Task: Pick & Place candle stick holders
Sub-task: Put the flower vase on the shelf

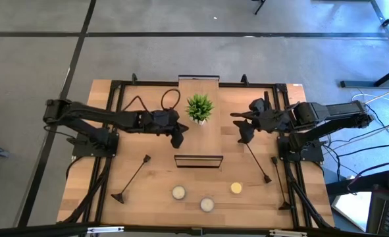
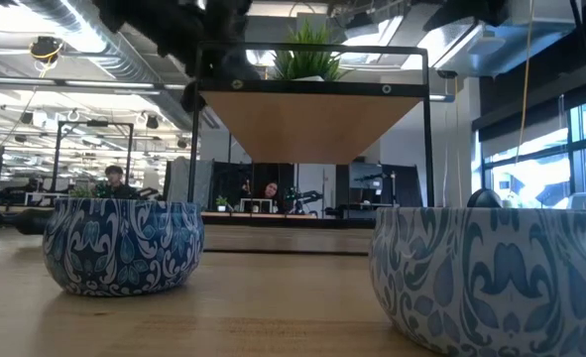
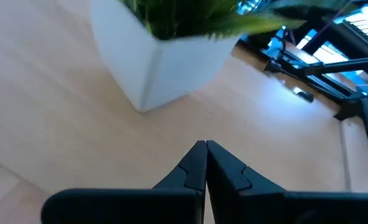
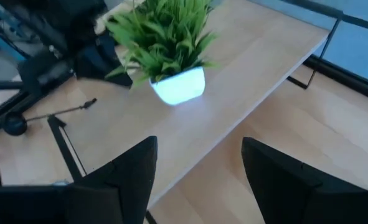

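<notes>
- Left gripper point(image 1: 178, 139) hangs over the raised shelf point(image 1: 210, 99) just beside the potted plant point(image 1: 199, 108); its jaws are closed on nothing, as the left wrist view confirms.
- Right gripper point(image 1: 244, 135) hangs on the plant's other side, jaws standing apart and empty.
- Candle stick holders: all lie flat on the bench point(image 1: 155, 191), none upright. One point(image 1: 131, 179) lies on the left, base toward the front edge; a second point(image 1: 257, 163) lies right of centre, just below the right gripper; a third point(image 1: 281, 184) lies along the right frame rail.
- Three small candles point(image 1: 207, 203) sit near the front edge, apart from the holders.
- Risk, in my judgement: the rods are thin and lie flat, so closing jaws may roll or skid one instead of seizing it.
- Risk: the third holder lies hard against the rail, so a finger could strike the frame.
- Risk: either arm, swinging away, could topple the plant.
</notes>
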